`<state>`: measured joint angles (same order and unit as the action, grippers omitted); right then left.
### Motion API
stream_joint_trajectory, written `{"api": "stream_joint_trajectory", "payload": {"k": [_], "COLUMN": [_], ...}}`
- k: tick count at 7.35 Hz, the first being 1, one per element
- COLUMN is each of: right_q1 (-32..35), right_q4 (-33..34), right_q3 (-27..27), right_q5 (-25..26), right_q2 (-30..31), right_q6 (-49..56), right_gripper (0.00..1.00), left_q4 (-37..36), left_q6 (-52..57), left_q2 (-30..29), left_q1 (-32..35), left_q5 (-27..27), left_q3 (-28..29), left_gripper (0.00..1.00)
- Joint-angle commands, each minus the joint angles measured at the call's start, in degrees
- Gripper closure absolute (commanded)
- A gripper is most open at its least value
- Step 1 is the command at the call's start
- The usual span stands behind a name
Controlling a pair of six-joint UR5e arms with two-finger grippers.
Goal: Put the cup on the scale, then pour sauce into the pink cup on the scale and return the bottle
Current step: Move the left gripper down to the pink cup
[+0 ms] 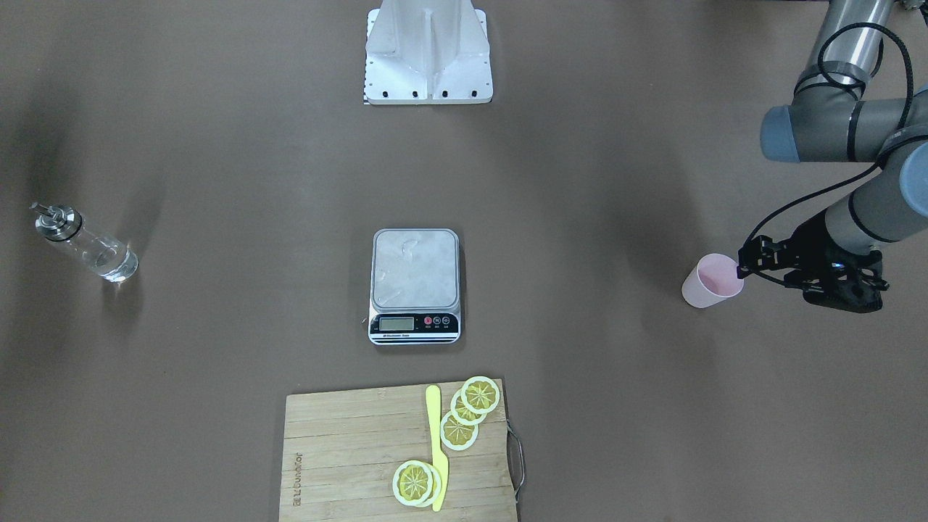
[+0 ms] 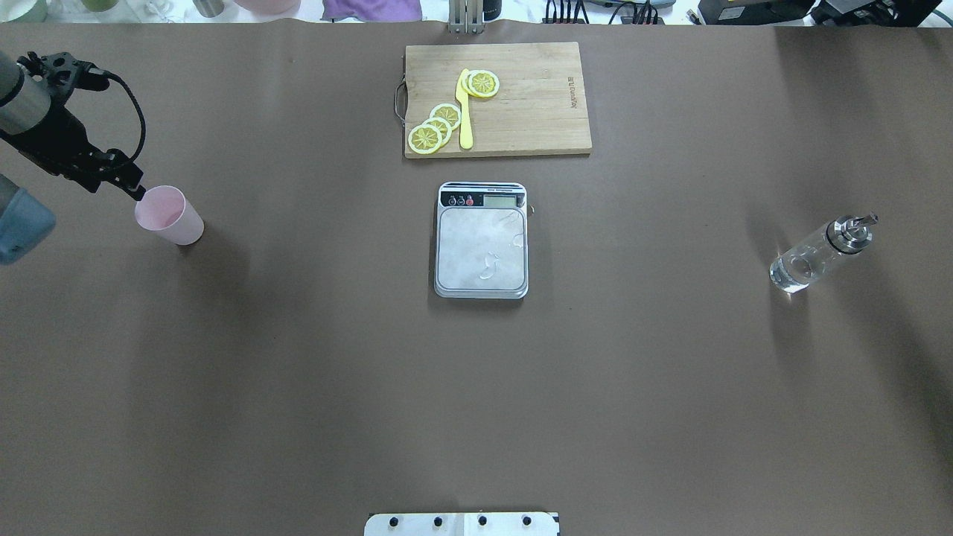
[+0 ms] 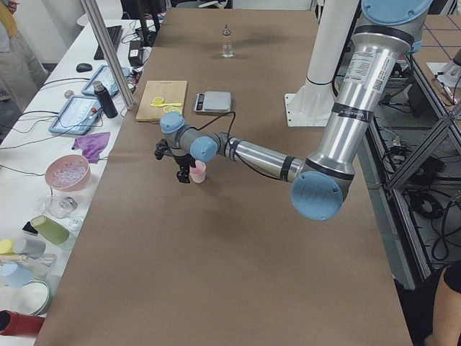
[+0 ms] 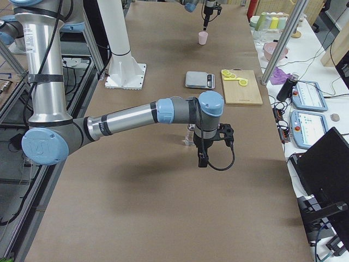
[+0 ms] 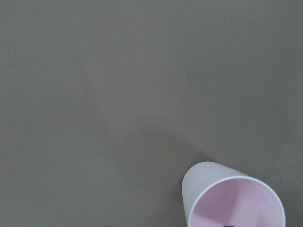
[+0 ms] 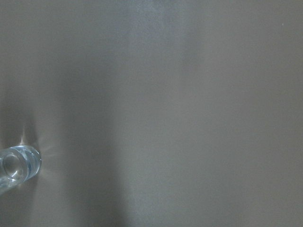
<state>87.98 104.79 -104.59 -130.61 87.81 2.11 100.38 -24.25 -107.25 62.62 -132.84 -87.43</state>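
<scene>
The pale pink cup (image 1: 707,288) (image 2: 173,219) (image 5: 222,194) stands upright on the brown table at my left end. My left gripper (image 1: 741,264) (image 2: 138,192) hangs at its rim; a dark tip shows just inside the cup in the left wrist view, and the jaws are open. The scale (image 1: 415,268) (image 2: 482,249) sits mid-table with its steel plate bare. Far off at my right end, the clear glass bottle (image 1: 90,246) (image 2: 815,257) (image 6: 16,168) stands alone. My right gripper (image 4: 203,158) shows only in the exterior right view, near the bottle; its state cannot be told.
A wooden cutting board (image 1: 348,449) (image 2: 536,97) with lemon slices and a yellow knife (image 1: 436,449) lies beyond the scale, on the operators' side. The robot's white base (image 1: 428,65) stands opposite. Side benches with bowls, bottles and tablets run along the table's far edge.
</scene>
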Motion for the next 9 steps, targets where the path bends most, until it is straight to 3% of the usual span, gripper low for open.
{"api": "stream_joint_trajectory", "payload": {"k": [1, 3, 4, 6, 9], "right_q1": [0.0, 0.0, 0.0, 0.0, 0.0], "right_q4": [0.1, 0.1, 0.1, 0.1, 0.2], "right_q3": [0.0, 0.0, 0.0, 0.0, 0.0], "right_q5": [0.0, 0.1, 0.1, 0.1, 0.1], "right_q2": [0.0, -0.1, -0.1, -0.3, -0.4], "right_q6": [0.0, 0.0, 0.0, 0.0, -0.1], "right_gripper": [0.00, 0.00, 0.00, 0.00, 0.00], "left_q4": [1.4, 6.0, 6.1, 6.2, 6.1], "left_q6": [-3.6, -6.5, -6.7, -6.7, -6.6], "left_q2": [-0.3, -0.2, -0.2, -0.2, -0.3], "left_q1": [-1.6, -2.4, -2.8, -2.9, -3.9], "left_q5": [0.0, 0.3, 0.3, 0.3, 0.4], "left_q3": [0.3, 2.3, 2.4, 2.3, 2.4], "left_gripper": [0.18, 0.19, 0.24, 0.48, 0.52]}}
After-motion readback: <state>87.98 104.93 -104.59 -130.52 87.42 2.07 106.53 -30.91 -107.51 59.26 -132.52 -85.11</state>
